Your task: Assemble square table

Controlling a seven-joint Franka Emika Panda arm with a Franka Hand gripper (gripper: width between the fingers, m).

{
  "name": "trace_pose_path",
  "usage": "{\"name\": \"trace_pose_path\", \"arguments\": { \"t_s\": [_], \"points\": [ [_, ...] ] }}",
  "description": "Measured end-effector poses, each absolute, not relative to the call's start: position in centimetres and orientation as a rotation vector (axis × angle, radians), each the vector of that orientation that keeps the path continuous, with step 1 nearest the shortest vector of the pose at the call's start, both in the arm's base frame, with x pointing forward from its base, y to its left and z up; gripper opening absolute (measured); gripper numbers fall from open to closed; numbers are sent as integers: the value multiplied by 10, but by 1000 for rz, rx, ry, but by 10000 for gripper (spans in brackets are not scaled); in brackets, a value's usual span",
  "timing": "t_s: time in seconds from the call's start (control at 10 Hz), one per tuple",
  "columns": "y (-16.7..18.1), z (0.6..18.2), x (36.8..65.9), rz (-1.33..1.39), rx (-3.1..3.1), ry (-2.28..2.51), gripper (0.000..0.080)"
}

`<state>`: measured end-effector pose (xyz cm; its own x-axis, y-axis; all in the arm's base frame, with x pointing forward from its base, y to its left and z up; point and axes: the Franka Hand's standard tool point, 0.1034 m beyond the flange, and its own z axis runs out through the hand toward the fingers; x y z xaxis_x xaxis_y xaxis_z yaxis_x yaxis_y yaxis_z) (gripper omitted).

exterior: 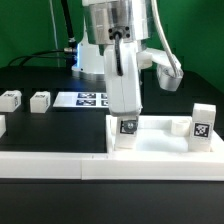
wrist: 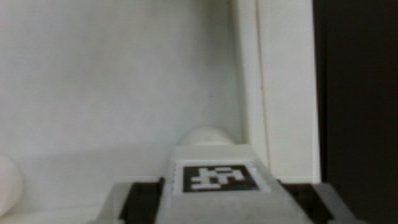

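Observation:
The white square tabletop (exterior: 155,137) lies flat just behind the front rail. One tagged white leg (exterior: 127,128) stands upright at the corner on the exterior view's left. My gripper (exterior: 124,118) comes straight down over this leg and is shut on it. In the wrist view the leg's tagged face (wrist: 217,178) sits between my two dark fingers (wrist: 135,198), above the tabletop's flat surface (wrist: 107,90) and its raised edge (wrist: 270,80). A second tagged leg (exterior: 203,122) stands upright at the corner on the exterior view's right.
A long white rail (exterior: 60,165) runs along the table's front. The marker board (exterior: 85,99) lies behind the tabletop. Two loose white legs (exterior: 10,99) (exterior: 40,101) lie at the exterior view's left, and another white piece (exterior: 2,125) shows at the left border.

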<state>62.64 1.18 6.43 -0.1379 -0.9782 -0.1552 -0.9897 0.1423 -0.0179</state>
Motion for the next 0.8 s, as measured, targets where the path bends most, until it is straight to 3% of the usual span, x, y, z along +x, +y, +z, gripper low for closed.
{"name": "trace_pose_path", "arguments": {
  "t_s": [0.2, 0.3, 0.8],
  "points": [
    [4, 70, 625, 47, -2251, 1967, 530],
    [-3, 75, 629, -11, -2439, 1713, 612],
    [-7, 74, 629, -71, -2763, 1139, 647]
  ]
}}
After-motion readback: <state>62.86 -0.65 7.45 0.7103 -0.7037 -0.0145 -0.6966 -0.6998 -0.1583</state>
